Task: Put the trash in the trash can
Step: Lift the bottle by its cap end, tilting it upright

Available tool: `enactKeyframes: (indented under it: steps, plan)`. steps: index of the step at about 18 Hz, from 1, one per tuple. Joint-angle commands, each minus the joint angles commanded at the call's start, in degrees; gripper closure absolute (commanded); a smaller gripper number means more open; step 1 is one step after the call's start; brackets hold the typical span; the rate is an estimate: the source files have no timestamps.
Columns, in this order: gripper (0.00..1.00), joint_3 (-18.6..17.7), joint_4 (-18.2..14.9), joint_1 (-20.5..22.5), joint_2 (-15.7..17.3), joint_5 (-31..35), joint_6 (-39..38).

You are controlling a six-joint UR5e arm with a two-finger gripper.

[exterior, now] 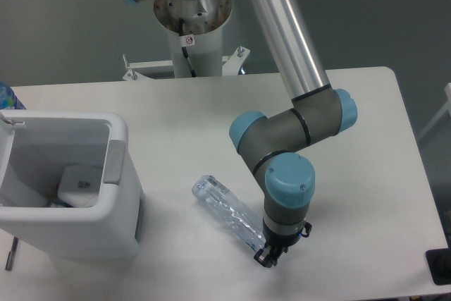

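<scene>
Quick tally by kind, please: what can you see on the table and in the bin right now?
Crushed clear bottle just off the table, in the tool: 1
White trash can: 1
Whitish item inside the can: 1
Blue bottle, cut off at left edge: 1
Total: 4

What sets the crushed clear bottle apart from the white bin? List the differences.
The crushed clear bottle is see-through with a bluish tint; the white bin is opaque white with a grey panel. The bottle is long, thin and far smaller than the bin, which is boxy and deep. The bottle is held on its side by the pincer at its lower end; the bin stands upright, open at the top, untouched. Only the bin rests on the table.
</scene>
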Motion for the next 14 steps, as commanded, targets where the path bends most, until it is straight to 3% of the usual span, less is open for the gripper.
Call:
enactKeyframes:
  steps: [8,11,14]
  plan:
    - [0.79,-0.09,0.09,-0.09,1.58,0.26,0.09]
    - [0.79,1.22,0.35,0.09,4.65,0.09,1.14]
    - [0.79,4.56,2.98,0.35,8.69,-0.35,1.58]
